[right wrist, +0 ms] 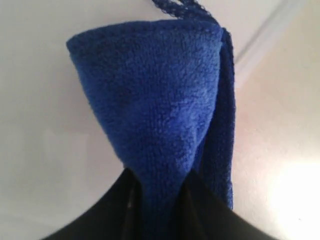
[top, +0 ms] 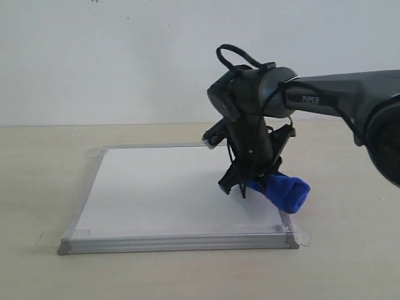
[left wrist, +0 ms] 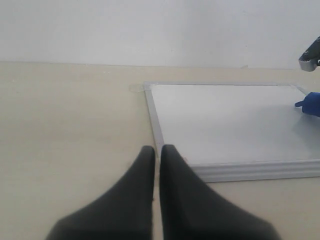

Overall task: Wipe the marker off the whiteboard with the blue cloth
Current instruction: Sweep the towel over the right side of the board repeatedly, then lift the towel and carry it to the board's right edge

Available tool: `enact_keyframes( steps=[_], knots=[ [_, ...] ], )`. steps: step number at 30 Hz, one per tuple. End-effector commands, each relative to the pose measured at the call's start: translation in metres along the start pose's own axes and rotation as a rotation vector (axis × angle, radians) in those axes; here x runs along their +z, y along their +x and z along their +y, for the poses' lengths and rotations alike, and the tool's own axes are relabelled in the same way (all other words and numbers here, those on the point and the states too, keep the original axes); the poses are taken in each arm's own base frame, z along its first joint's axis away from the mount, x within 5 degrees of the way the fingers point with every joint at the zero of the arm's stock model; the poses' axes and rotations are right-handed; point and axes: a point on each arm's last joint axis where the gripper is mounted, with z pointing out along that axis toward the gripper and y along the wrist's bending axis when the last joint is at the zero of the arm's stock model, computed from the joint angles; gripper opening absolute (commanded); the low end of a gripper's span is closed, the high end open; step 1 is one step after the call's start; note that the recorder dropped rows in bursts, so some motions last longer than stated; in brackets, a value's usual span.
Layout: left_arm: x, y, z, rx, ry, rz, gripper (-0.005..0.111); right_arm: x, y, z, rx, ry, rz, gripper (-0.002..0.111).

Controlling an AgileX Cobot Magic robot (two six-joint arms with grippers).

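**Exterior view.** The whiteboard (top: 156,194) lay flat on the pale worktop (top: 37,169) in the lower centre of the frame. Clear tape tabs (top: 303,237) showed at the corners of its silver frame (top: 175,242). The right arm (top: 337,97) entered from the upper right and bent down over the board's right half. The right end effector (top: 242,187) was clamped on the blue cloth (top: 289,191). The cloth sat as a rolled bundle at the lower right of the board, at its right edge and near the front right corner.

**Right wrist view.** The fingers pinched a narrow fold of the cloth (right wrist: 160,100), which fanned out wide beyond them over the white board surface (right wrist: 40,130).

**Left wrist view.** The left end effector (left wrist: 156,150) held nothing. Its two fingers were drawn together with only a thin slit between them. It was over the worktop (left wrist: 65,130), well back from the board (left wrist: 225,125). A tip of the cloth (left wrist: 312,103) showed at the right side of the board.
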Motion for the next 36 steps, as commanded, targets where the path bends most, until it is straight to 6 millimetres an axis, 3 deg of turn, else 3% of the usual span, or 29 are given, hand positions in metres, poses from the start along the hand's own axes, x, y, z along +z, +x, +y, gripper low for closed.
enact_keyframes(
  steps=[1, 5, 11, 13, 16, 19, 21, 25, 26, 29, 33, 36],
  knots=[
    [0.0, 0.001, 0.0, 0.009, -0.002, 0.003, 0.004, 0.0, 0.001, 0.004, 0.115, -0.109, 0.018, 0.0],
    [0.0, 0.001, 0.0, 0.009, -0.002, 0.003, 0.004, -0.013, -0.013, 0.042, 0.084, -0.277, -0.123, 0.0],
    [0.0, 0.001, 0.0, 0.009, -0.002, 0.003, 0.004, -0.04, -0.026, 0.108, -0.137, -0.39, -0.331, 0.0],
    [0.0, 0.001, 0.0, 0.009, -0.002, 0.003, 0.004, -0.045, -0.028, 0.119, -0.17, -0.389, -0.375, 0.0],
    [0.0, 0.001, 0.0, 0.009, -0.002, 0.003, 0.004, -0.046, -0.029, 0.118, -0.165, -0.387, -0.385, 0.0],
    [0.0, 0.001, 0.0, 0.009, -0.002, 0.003, 0.004, -0.048, -0.028, 0.096, -0.131, -0.342, -0.375, 0.0],
    [0.0, 0.001, 0.0, 0.009, -0.002, 0.003, 0.004, -0.052, -0.026, 0.068, -0.019, -0.313, -0.357, 0.0],
    [0.0, 0.001, 0.0, 0.009, -0.002, 0.003, 0.004, -0.051, -0.009, -0.003, 0.188, -0.27, -0.25, 0.0],
    [0.0, 0.001, 0.0, 0.009, -0.002, 0.003, 0.004, -0.046, 0.0, -0.027, 0.261, -0.261, -0.194, 0.0],
    [0.0, 0.001, 0.0, 0.009, -0.002, 0.003, 0.004, -0.031, 0.016, -0.07, 0.441, -0.273, -0.095, 0.0],
    [0.0, 0.001, 0.0, 0.009, -0.002, 0.003, 0.004, -0.02, 0.025, -0.1, 0.574, -0.288, -0.08, 0.0],
    [0.0, 0.001, 0.0, 0.009, -0.002, 0.003, 0.004, -0.016, 0.031, -0.11, 0.627, -0.29, -0.049, 0.0]
  ],
)
